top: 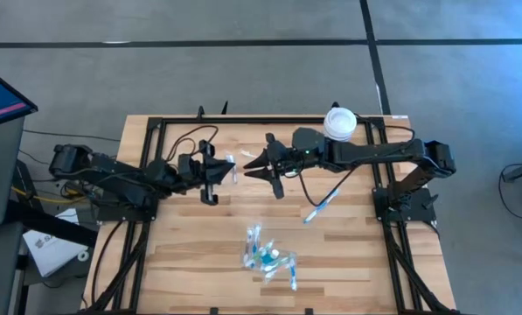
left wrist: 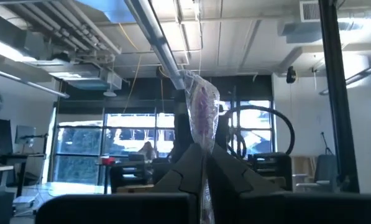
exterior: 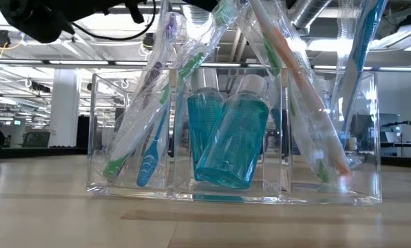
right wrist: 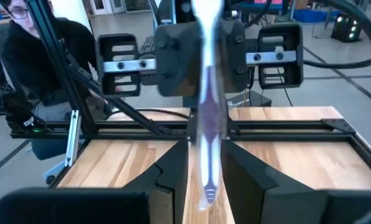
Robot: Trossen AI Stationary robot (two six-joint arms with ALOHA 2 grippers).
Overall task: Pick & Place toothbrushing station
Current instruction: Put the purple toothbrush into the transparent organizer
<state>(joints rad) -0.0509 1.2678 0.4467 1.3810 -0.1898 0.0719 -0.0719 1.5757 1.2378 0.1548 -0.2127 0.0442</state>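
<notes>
Nearest the camera in the low view, the clear tray (exterior: pixel 233 186) sits on the counter (top: pixel 191 262), crowded with wrapped toothbrushes and teal bottles (exterior: pixel 229 138). Mid-counter, the left gripper (top: pixel 228 169) has its jaws closed on a wrapped toothbrush (left wrist: pixel 201 112). The right gripper (top: pixel 252 166) faces it, jaws part-open just short of the same brush (right wrist: pixel 207 93). A mistimed handover could drop it. A blue toothbrush (top: pixel 323 203) lies loose further right.

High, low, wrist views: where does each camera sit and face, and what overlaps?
High: overhead, straight down on table; shows left gripper, right gripper.
Low: tabletop height, level through clear tray; arm part above.
Left wrist: aimed at ceiling; own gripper pinching wrapped toothbrush.
Right wrist: facing left gripper; own gripper below.
Shared: wrist views, that toothbrush; high and low, tray.
</notes>
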